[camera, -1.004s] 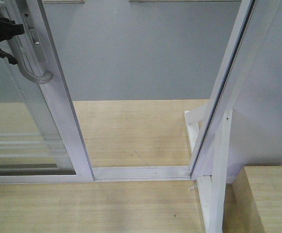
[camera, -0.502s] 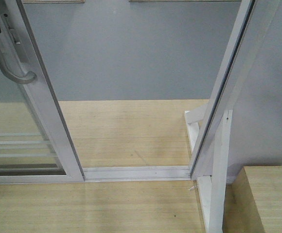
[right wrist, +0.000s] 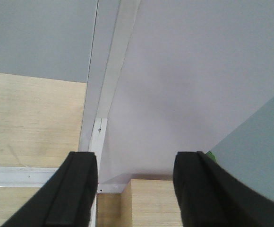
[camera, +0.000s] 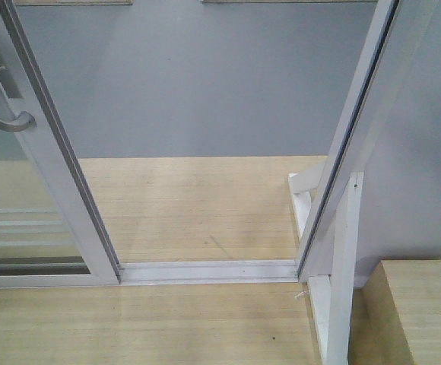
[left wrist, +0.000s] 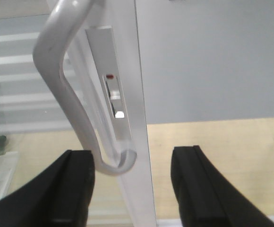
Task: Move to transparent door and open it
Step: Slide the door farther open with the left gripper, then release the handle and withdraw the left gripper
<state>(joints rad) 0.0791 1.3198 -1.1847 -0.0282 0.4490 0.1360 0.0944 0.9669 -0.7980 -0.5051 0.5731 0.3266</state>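
At the far left of the front view the transparent door (camera: pixel 30 137) is seen, its white stile slanting down to the floor track (camera: pixel 205 270), with its curved handle (camera: pixel 4 118) near the upper left edge and thin horizontal bars visible through the glass low on the left. A wide gap is left between the stile and the white frame post (camera: pixel 357 129) on the right, through which a grey wall and pale wood floor are seen. In the left wrist view the left gripper (left wrist: pixel 134 184) is held spread, its dark fingers (left wrist: pixel 73 189) set either side of the handle's hooked lower end; contact cannot be told. In the right wrist view the right gripper (right wrist: pixel 134 189) is likewise spread and grips nothing, before the frame post and a wooden block (right wrist: pixel 151 201).
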